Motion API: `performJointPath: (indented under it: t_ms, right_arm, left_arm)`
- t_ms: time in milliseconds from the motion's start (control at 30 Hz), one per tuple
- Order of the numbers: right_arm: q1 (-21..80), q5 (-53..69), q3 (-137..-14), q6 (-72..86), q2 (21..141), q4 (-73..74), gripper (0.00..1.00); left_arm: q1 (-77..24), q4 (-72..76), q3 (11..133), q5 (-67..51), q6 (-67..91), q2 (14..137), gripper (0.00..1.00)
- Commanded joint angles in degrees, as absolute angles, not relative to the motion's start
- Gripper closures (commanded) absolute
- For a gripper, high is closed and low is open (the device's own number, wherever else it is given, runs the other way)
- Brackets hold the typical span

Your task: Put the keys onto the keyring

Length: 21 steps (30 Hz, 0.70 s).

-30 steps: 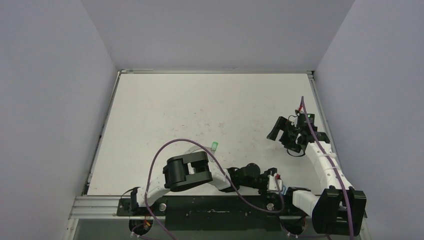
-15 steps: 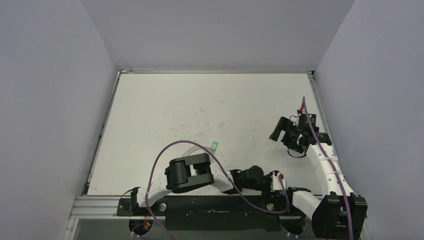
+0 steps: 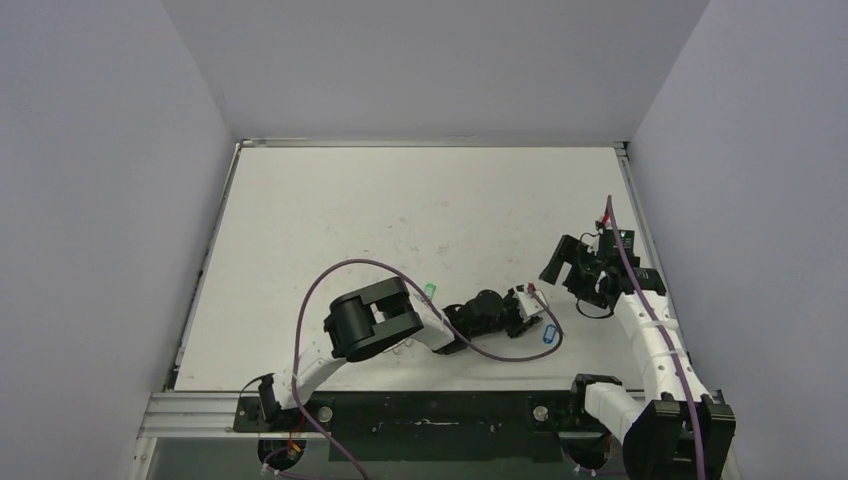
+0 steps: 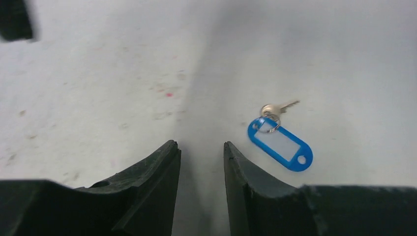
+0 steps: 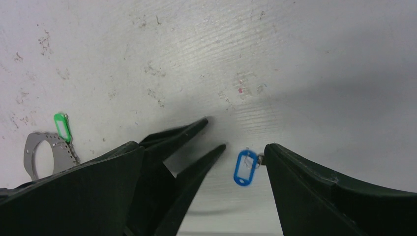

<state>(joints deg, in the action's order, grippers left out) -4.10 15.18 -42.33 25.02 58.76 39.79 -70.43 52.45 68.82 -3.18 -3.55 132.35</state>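
Nearest the arm bases, the blue key (image 4: 280, 144) is seen lying flat on the white table (image 3: 400, 200). It is made up of an oblong, bright blue plastic tag with a white label window and a small hole at its far end. The tag is joined by a tiny split ring to a short silver blade. In the left wrist view it is placed just to the right of the left gripper (image 4: 200, 145), apart from it and untouched. That gripper's jaws are held a little apart, with only bare table in the narrow gap; nothing is gripped.

Farther out and to the left, the green key (image 5: 61, 127) is found on the table. A small bright green tag with a pale window can be seen, but its blade is too small to be made out. Just beside it the keyring (image 5: 49, 153) is laid flat: a pale grey ring with small bumps along its rim, partly cut off by a finger of the right wrist's own gripper. Whether ring and green key touch cannot be told. From overhead only the green tag is picked out, just beyond the left arm's elbow.

Farthest out, near the table's right edge, the right gripper (image 5: 204, 147) is held above the surface. Its jaws are spread wide and nothing is held. Between its fingers, the left gripper's blurred fingers and the blue key are framed below.
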Motion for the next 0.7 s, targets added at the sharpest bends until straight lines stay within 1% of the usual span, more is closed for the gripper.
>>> performJointPath:
  t_ms: [0, 200, 367, 533, 667]
  right_arm:
    - [-4.4, 13.7, -44.8, 25.0, 57.0, 40.4, 0.00]
    - [-4.4, 13.6, -45.1, 25.1, 55.9, 41.7, 0.00]
    - [-4.3, 14.7, -42.7, 27.6, 54.9, 41.4, 0.00]
    - [-4.2, 13.6, -38.2, 32.5, 54.0, 40.7, 0.04]
    - [-4.1, 12.4, -34.4, 35.9, 53.9, 39.5, 0.10]
  left_arm:
    - [-69.5, 53.9, 67.0, 2.9, -4.3, 131.8, 0.65]
    - [-67.7, 54.3, 60.9, 5.9, -5.7, 127.3, 0.65]
    - [-66.4, 56.6, 53.4, 6.5, -5.7, 120.6, 0.65]
    - [-66.7, 51.3, 47.1, 6.8, -5.6, 110.8, 0.61]
    - [-66.8, 45.0, 42.4, 9.3, -3.8, 101.6, 0.57]
